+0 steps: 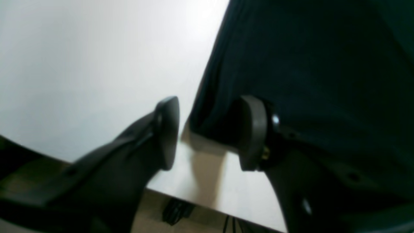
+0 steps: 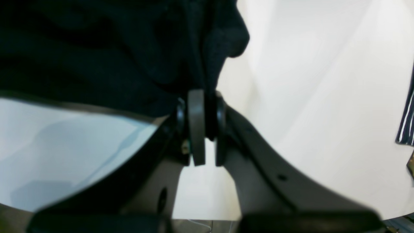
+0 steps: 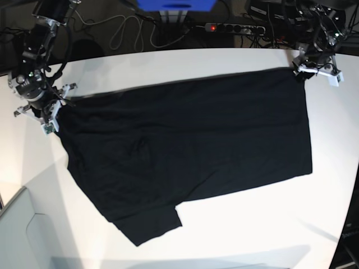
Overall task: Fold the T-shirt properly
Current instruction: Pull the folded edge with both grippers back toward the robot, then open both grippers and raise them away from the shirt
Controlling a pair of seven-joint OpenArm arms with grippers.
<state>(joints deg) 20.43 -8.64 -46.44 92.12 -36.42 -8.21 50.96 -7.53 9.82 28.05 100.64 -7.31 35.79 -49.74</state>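
Note:
The black T-shirt [image 3: 185, 145] lies spread out, plain side up, across the white table [image 3: 235, 235], with one sleeve pointing toward the front edge. On the left of the base view, my right gripper [image 3: 55, 115] is shut on the shirt's edge. The right wrist view shows its fingers [image 2: 196, 126] pinching a fold of black cloth [image 2: 97, 48]. My left gripper [image 3: 300, 73] is at the shirt's far right corner. In the left wrist view it [image 1: 210, 132] stands open, and the corner of the cloth [image 1: 307, 64] reaches into the gap beside one pad [image 1: 254, 132].
A power strip [image 3: 235, 27], loose cables and a blue box [image 3: 176, 4] sit behind the table's far edge. A striped cloth [image 2: 406, 119] shows at the right border of the right wrist view. The table's edge [image 1: 210, 199] runs just below the left gripper.

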